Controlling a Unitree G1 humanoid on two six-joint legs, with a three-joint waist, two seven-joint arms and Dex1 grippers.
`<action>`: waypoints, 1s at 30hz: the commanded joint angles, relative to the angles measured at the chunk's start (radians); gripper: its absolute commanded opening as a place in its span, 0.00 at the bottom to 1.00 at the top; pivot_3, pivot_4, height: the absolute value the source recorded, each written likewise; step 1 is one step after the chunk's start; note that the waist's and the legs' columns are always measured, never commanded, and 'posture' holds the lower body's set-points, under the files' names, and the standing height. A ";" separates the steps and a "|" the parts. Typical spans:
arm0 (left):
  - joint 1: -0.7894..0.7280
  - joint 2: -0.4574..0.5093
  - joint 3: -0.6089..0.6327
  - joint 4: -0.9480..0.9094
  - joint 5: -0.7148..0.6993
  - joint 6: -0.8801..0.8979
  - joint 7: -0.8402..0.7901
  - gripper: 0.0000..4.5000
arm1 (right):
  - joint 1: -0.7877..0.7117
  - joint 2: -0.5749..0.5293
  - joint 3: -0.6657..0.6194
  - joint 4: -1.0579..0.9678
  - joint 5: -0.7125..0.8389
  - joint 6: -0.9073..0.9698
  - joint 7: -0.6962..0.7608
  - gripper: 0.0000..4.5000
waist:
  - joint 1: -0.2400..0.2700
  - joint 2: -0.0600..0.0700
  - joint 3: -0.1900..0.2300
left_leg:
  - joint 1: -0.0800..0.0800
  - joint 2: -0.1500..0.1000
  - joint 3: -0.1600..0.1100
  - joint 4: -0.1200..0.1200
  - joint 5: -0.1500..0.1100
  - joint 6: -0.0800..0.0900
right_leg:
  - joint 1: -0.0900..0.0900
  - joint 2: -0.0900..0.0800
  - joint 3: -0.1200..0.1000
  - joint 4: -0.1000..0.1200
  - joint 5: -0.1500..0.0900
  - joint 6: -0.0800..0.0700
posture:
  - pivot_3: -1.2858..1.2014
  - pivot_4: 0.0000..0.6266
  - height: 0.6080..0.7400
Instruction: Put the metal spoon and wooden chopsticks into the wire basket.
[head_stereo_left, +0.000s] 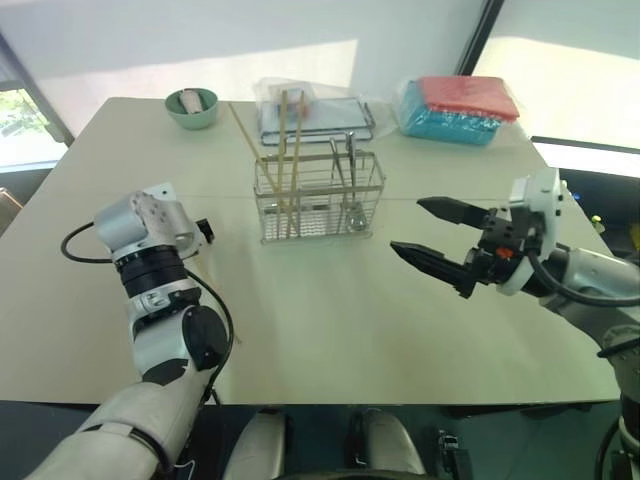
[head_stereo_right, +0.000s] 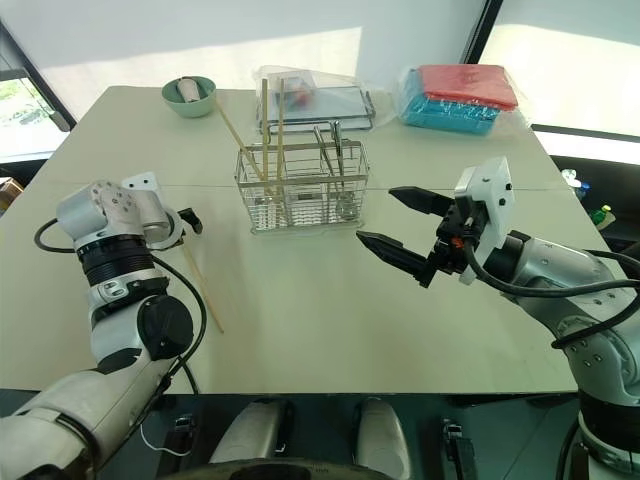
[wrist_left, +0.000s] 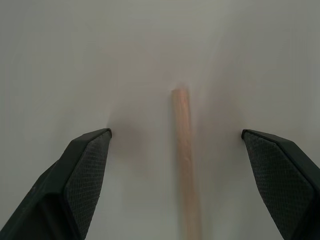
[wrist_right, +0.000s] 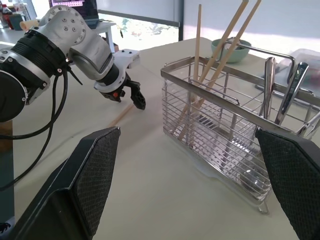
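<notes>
left gripper (wrist_left: 176, 137) tipped down at the table (head_stereo_left: 330, 330), jaws wide apart, straddling the end of a loose chopstick (wrist_left: 184, 160) lying flat, pads not touching it. right gripper (head_stereo_left: 432, 232) level above the table, jaws wide apart, holding nothing, well right of the basket (head_stereo_left: 318, 196). three chopsticks (head_stereo_left: 288, 160) standing tilted in the basket's left section. metal utensils (head_stereo_left: 350, 175) upright in the right section, spoon not told apart. green bowl (head_stereo_left: 192, 108) at the far left.
</notes>
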 joint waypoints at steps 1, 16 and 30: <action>-0.008 -0.012 -0.005 0.055 0.007 -0.049 -0.006 0.98 | 0.000 -0.006 -0.034 -0.033 0.021 -0.006 -0.010 1.00 | 0.001 0.002 -0.001 | 0.000 0.000 0.000 0.000 0.000 0.000 | 0.000 0.000 0.000 0.000 0.000 0.000 | 0.52 0.24 0.45; -0.066 -0.024 0.090 0.105 0.000 -0.098 0.064 0.00 | 0.056 -0.048 -0.052 -0.044 0.016 -0.017 0.054 1.00 | 0.025 0.003 -0.002 | 0.000 0.000 0.000 0.000 0.000 0.000 | 0.000 0.000 0.000 0.000 0.000 0.000 | 0.52 0.24 0.45; -0.187 0.252 -0.081 0.281 -0.087 -0.711 -0.329 0.00 | 0.023 -0.112 -0.073 0.021 0.005 -0.016 0.152 1.00 | 0.023 -0.001 0.000 | -0.002 0.001 0.002 0.000 0.002 -0.004 | -0.003 0.000 0.000 -0.001 0.000 0.000 | 0.52 0.24 0.45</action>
